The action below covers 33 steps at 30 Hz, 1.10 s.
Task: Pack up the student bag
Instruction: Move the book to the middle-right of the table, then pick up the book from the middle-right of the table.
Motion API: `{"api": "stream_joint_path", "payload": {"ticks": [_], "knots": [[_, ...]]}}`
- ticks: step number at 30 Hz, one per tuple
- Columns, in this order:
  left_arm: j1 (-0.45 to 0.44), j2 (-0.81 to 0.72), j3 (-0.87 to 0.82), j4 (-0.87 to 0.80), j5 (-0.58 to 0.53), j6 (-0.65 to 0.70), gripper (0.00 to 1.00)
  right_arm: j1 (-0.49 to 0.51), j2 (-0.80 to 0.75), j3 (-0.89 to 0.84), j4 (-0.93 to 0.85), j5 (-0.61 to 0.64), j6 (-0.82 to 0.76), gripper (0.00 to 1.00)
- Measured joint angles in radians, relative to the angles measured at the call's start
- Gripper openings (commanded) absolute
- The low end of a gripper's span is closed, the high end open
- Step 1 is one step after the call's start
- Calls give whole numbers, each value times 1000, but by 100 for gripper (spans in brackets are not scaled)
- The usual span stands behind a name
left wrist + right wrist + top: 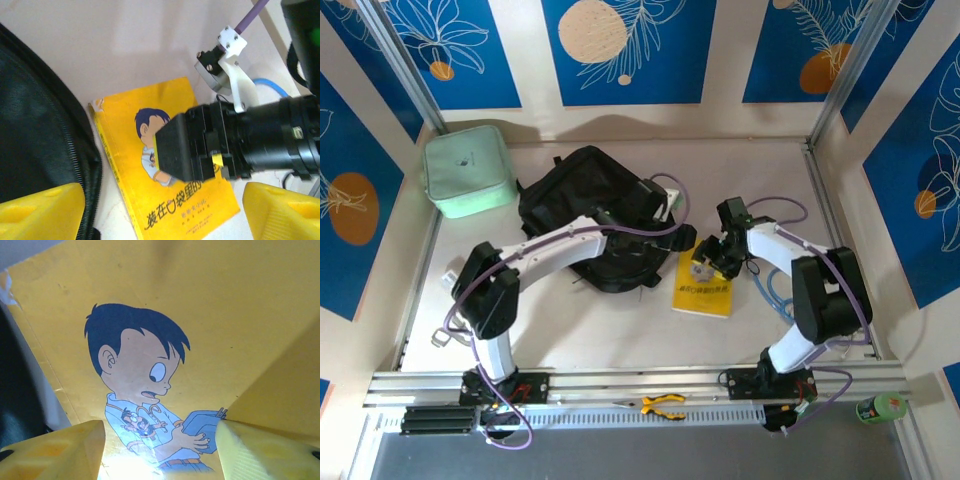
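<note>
The student bag [588, 212], black and soft, lies at the table's middle; its zippered edge [35, 140] shows on the left of the left wrist view. Just to its right a yellow book [703, 292] with a cartoon boy on the cover lies flat [150, 200]. My left gripper [680, 243] hovers between the bag and the book, open [165, 217], its yellow fingertips [40, 212] wide apart with nothing gripped. My right gripper [710, 266] hangs low over the book's cover [165, 305], open [160, 455]; its fingers [55, 452] straddle the boy's picture.
A mint-green zip case [468, 170] sits at the back left corner. Pliers [663, 405] lie on the near rail, and a green bottle [880, 407] sits outside the frame at the right. Walls close in on three sides. A blue cable [770, 292] loops by the right arm.
</note>
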Motion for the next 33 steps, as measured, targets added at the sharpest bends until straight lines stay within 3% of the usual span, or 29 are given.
{"api": "stream_joint_path", "payload": {"ticks": [4,11,18,33], "knots": [[-37,70,63,-48,7,-1,69,-5,-82,-17,-74,22,8,61],[-69,153,150,-157,-6,-18,54,-94,-190,-37,-119,93,14,49],[-73,264,252,-229,-18,-5,54,-128,-151,-82,-136,94,-5,46],[-126,412,302,-297,-167,117,53,-132,-66,-88,-111,35,-54,45]]}}
